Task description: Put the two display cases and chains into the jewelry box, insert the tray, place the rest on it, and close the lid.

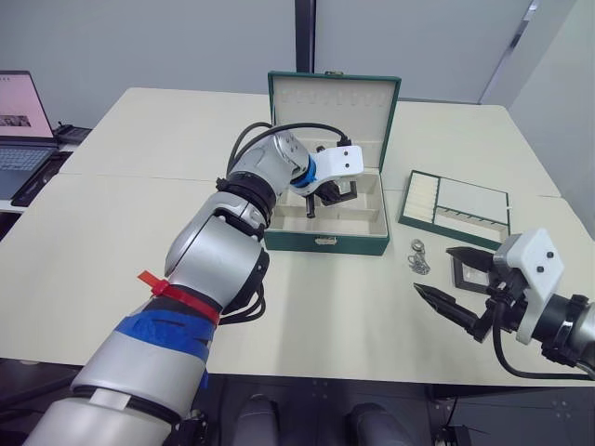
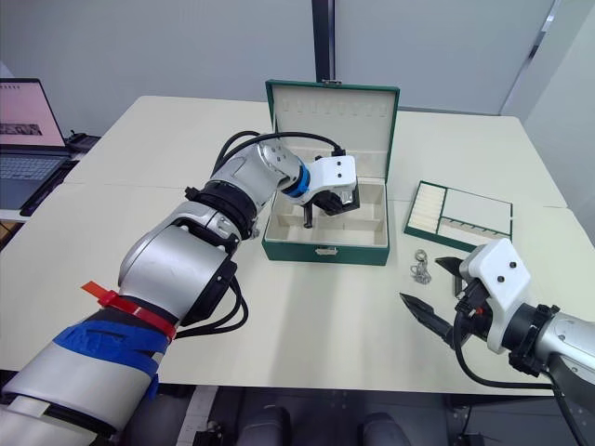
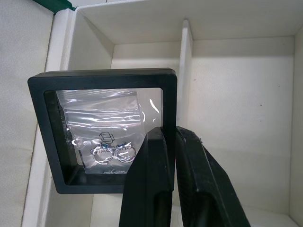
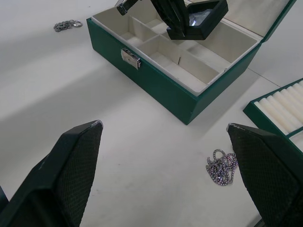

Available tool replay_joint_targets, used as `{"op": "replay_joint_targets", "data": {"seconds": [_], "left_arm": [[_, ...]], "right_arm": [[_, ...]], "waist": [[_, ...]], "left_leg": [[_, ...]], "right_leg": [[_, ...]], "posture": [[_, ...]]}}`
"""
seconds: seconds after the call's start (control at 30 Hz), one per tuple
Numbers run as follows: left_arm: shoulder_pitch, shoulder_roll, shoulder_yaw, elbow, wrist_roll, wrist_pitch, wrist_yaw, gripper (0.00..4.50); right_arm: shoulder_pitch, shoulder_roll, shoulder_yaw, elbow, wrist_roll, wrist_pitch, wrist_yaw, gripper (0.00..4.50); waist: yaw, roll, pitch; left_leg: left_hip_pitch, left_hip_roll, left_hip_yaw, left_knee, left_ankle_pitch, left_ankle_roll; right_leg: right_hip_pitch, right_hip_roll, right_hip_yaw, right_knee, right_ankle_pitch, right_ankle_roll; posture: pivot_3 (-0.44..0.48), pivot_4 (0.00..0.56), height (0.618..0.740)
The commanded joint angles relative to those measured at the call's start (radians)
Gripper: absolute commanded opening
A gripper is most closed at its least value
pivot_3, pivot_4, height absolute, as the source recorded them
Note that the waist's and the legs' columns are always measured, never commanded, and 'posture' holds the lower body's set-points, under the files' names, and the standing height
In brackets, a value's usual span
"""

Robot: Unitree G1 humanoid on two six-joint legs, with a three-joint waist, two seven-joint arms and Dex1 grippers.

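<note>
Near the table's (image 1: pixel 112 279) far edge, jewelry box (image 1: pixel 325 243) sits open, lid (image 1: pixel 333 98) upright. Tray (image 1: pixel 456 209) lies toward the right edge, long axis slanting. Left gripper (image 3: pixel 173 142) is clamped on a display case (image 3: pixel 102 127), tilted over the compartments. Right gripper (image 1: pixel 460 283), fingers apart, hovers by chains (image 1: pixel 419 257); another display case close by.

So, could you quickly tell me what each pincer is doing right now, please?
Left pincer: closed on a display case, held over the open jewelry box.
Right pincer: open and empty, above the table near a chain.
</note>
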Motion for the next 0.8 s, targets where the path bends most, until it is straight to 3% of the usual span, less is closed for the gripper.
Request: {"op": "replay_joint_targets", "data": {"seconds": [0.03, 0.73, 0.77, 0.8], "left_arm": [[-0.004, -0.006, 0.012, -0.010, 0.014, -0.022, 0.027, 0.03], [0.019, -0.021, 0.015, -0.006, 0.045, -0.050, 0.051, 0.03], [0.018, -0.020, 0.017, -0.006, 0.043, -0.053, 0.052, 0.62], [0.018, -0.020, 0.017, -0.006, 0.043, -0.056, 0.050, 0.88]], "right_arm": [[0.004, -0.016, -0.043, -0.033, 0.019, -0.005, -0.014, 4.50], [0.024, -0.045, -0.077, -0.034, 0.055, -0.006, -0.038, 4.50], [0.023, -0.045, -0.076, -0.034, 0.055, -0.007, -0.038, 4.50], [0.023, -0.045, -0.075, -0.034, 0.055, -0.007, -0.038, 4.50]], "waist": [[0.000, 0.000, 0.000], [0.000, 0.001, -0.001], [0.000, 0.001, -0.001], [0.000, 0.001, -0.001]], "left_leg": [[0.000, 0.000, 0.000, 0.000, 0.000, 0.000], [0.000, 0.000, 0.000, 0.000, 0.000, 0.000], [0.000, 0.000, 0.000, 0.000, 0.000, 0.000], [0.000, 0.000, 0.000, 0.000, 0.000, 0.000]], "right_leg": [[0.000, 0.000, 0.000, 0.000, 0.000, 0.000], [0.000, 0.000, 0.000, 0.000, 0.000, 0.000], [0.000, 0.000, 0.000, 0.000, 0.000, 0.000], [0.000, 0.000, 0.000, 0.000, 0.000, 0.000]], "posture": [[0.000, 0.150, 0.740], [0.000, 0.150, 0.740], [0.000, 0.150, 0.740], [0.000, 0.150, 0.740]]}}
